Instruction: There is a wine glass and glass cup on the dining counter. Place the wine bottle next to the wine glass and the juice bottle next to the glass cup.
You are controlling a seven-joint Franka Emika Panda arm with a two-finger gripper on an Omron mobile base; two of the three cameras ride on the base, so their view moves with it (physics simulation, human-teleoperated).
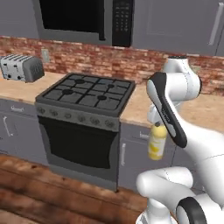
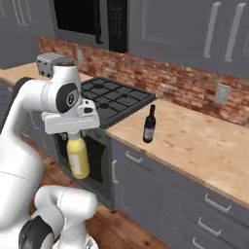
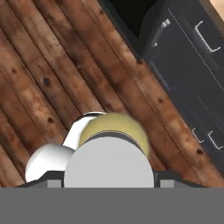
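The juice bottle point(image 1: 157, 143) point(image 2: 78, 158), stout and yellow, hangs upright in the air in front of the oven, above the floor. My gripper point(image 1: 158, 124) point(image 2: 73, 134) is shut on it at the cap and points straight down. In the hand view its pale grey cap point(image 3: 109, 164) and yellow shoulder sit between the fingertips over the plank floor. The wine bottle point(image 2: 149, 124), slim and dark, stands upright on the wood-topped kitchen counter point(image 2: 194, 146), just right of the stove and well apart from my gripper. The wine glass, glass cup and dining counter are out of view.
A black gas stove point(image 1: 87, 94) with its oven stands straight ahead. A silver toaster point(image 1: 21, 67) sits on the counter to its left. Grey drawers and cabinets point(image 2: 160, 180) run below the counter. A microwave point(image 1: 83, 17) hangs above. Wooden floor point(image 3: 52, 87) lies below the hand.
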